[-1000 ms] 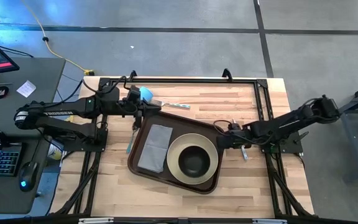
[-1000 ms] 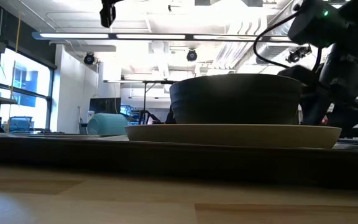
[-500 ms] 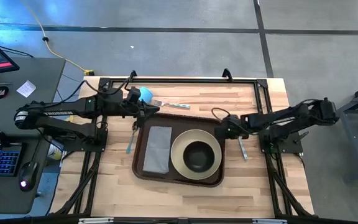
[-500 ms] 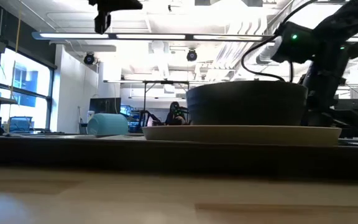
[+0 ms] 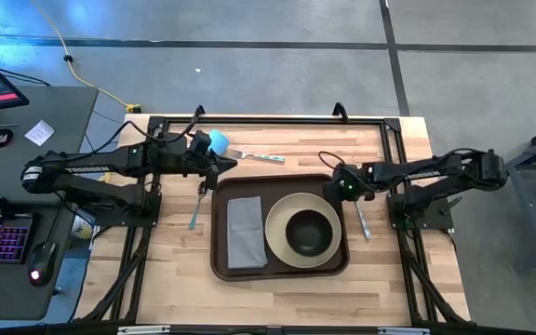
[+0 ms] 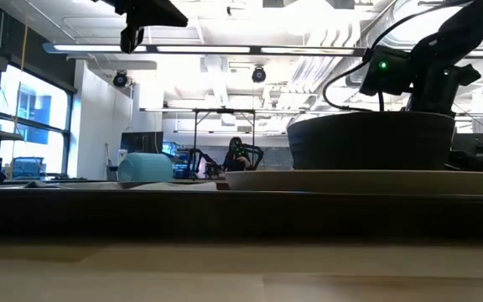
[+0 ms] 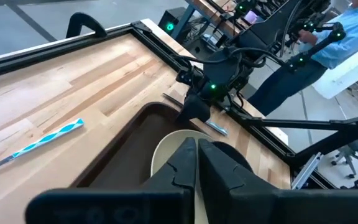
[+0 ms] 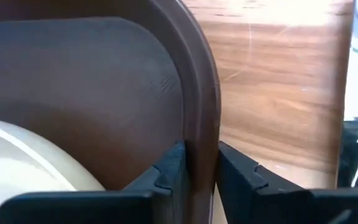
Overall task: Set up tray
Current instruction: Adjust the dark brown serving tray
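Brown plastic tray (image 5: 280,270) with rounded corners lies square on my wooden bench (image 5: 380,279); I'm positioning it. Right tool (image 8: 194,168) pinches its rim at the far right corner, left tool (image 7: 196,155) pressed together above the far left corner. Next: release. Cup and utensils lie around it.
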{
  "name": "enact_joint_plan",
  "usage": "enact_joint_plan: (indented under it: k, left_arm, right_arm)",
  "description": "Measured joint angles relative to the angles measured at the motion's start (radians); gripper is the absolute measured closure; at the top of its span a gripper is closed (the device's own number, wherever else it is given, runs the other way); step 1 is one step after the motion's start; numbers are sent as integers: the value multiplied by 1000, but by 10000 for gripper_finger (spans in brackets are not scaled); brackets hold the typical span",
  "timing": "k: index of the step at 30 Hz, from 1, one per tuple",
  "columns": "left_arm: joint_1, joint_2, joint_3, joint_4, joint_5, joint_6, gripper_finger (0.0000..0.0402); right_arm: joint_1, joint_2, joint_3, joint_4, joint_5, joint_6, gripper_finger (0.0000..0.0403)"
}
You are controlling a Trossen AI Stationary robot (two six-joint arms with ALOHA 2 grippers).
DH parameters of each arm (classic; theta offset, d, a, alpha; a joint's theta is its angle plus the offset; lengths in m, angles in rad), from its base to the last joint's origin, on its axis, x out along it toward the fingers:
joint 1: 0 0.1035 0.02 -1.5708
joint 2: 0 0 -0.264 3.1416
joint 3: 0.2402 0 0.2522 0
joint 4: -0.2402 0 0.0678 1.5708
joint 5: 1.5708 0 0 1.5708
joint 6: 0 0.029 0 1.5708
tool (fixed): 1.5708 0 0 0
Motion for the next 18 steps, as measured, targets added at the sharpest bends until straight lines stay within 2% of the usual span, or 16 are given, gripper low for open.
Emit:
enact_joint_plan:
  k: [6,14,18]
  left_arm:
    - [0,0,0,0,0,-10,372]
    - [0,0,0,0,0,-11,340]
    - [0,0,0,0,0,-11,336]
  right_arm:
    - [-5,-17,0,-8,-89,-21,318]
    - [-5,-134,1,-33,-71,-78,314]
    - [4,-184,1,-29,-62,-84,322]
